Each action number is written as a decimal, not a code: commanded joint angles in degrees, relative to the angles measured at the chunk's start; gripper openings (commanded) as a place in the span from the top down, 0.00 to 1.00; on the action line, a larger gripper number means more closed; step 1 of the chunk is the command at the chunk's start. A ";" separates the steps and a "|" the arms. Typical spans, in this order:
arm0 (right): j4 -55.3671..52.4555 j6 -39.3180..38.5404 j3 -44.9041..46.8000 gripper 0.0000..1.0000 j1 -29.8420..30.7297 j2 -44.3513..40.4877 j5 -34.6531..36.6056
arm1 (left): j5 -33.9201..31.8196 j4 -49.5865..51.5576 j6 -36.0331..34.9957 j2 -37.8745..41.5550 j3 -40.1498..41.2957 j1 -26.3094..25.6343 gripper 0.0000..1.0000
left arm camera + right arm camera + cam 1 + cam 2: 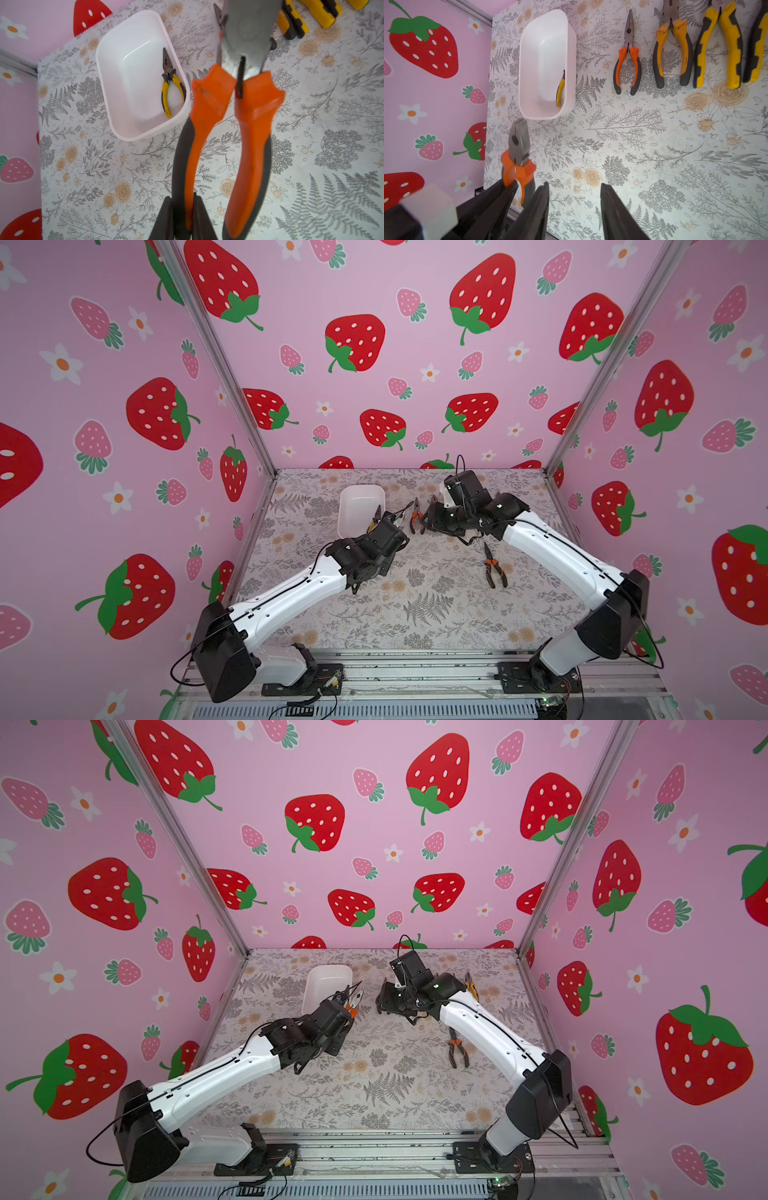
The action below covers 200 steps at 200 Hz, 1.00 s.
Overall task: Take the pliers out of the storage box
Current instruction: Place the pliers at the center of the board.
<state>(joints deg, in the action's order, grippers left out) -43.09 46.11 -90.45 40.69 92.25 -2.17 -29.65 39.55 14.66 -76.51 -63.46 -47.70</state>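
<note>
On the flowered desk [436,614], a white box [133,79] is set far back on the left. The left hand [182,212] is clenched on one handle of an orange pair of pliers [207,124], held up just beside the box. The right hand [574,207] is spread open with nothing in it, near more pliers [629,35] laid in a row on the desk, and one yellow pair of pliers [167,67] is seen lying inside the box, against its right wall.

White storage box [133,62], upper centre; yellow-and-black pliers [167,68] inside. Orange-and-black pliers [207,99] fill the foreground. Grey-fern, tan-rose table [311,145]; pink, red-strawberry walls [18,104].
</note>
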 commanded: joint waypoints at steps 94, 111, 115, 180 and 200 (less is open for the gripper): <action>-5.96 7.29 -13.58 0.51 -1.17 7.59 -3.34 | -14.82 -9.71 -0.60 1.43 3.40 -7.78 1.00; -6.69 7.26 -15.03 0.51 -1.16 8.76 -2.98 | -16.37 -9.69 -0.91 0.50 2.94 -8.84 1.00; -6.87 7.33 -15.17 0.51 -1.17 8.89 -2.86 | -16.83 -9.90 -1.22 0.34 2.84 -9.10 1.00; -7.31 8.14 -14.96 0.52 0.30 9.37 -2.34 | -23.59 -8.47 -1.72 -3.91 -0.48 -11.71 1.00; -6.92 8.85 -14.34 0.52 0.80 9.51 -2.39 | -24.61 -7.73 -1.30 -5.43 -1.84 -12.02 1.00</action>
<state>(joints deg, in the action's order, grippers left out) -49.15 53.65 -104.05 40.53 101.84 -4.49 -48.53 33.26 12.82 -81.21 -60.66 -59.16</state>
